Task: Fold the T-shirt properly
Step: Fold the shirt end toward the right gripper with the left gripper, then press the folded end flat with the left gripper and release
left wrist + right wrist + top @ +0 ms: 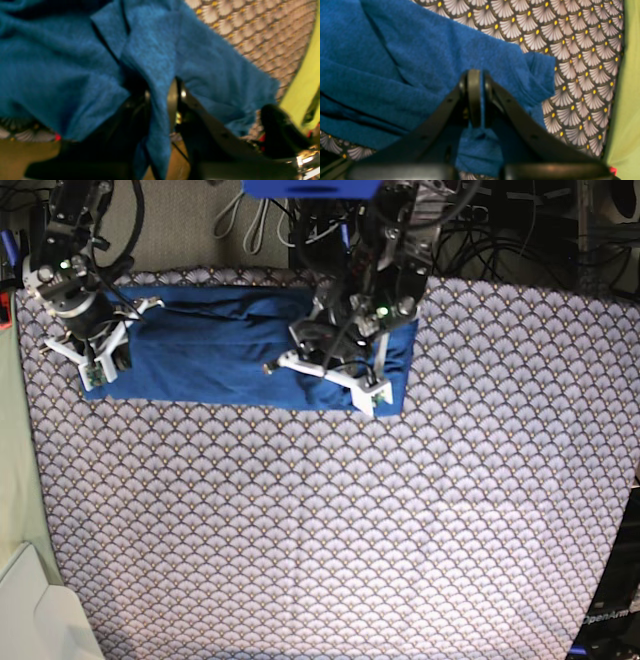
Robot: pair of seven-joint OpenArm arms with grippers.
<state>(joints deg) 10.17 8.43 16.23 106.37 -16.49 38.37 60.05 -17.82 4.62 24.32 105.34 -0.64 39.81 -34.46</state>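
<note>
The T-shirt (pixel 235 355) is laid out as a long blue band along the far part of the tablecloth (pixel 330 520), stretched between the two grippers. One end of it is held by the right gripper (pixel 100 360), the other by the left gripper (pixel 372 385).

In the right wrist view, a fold of the T-shirt (pixel 420 62) is seen pinched between the pads of the right gripper (pixel 479 97), which are drawn together on the cloth; a bunched tail of fabric hangs below the pads, toward the gripper's base. Most of the garment spreads away ahead of the fingertips and to one side, and patterned tablecloth (pixel 582 62) is exposed on the other side.

In the left wrist view, which is blurred, a ridge of the T-shirt (pixel 62 62) is seen running down between the fingers of the left gripper (pixel 172 105), clamped there, with loose folds draped on both sides of the jaws. Tablecloth (pixel 262 32) is visible beyond the fabric's edge, and a yellow-green surface (pixel 305 85) lies past that.
</note>
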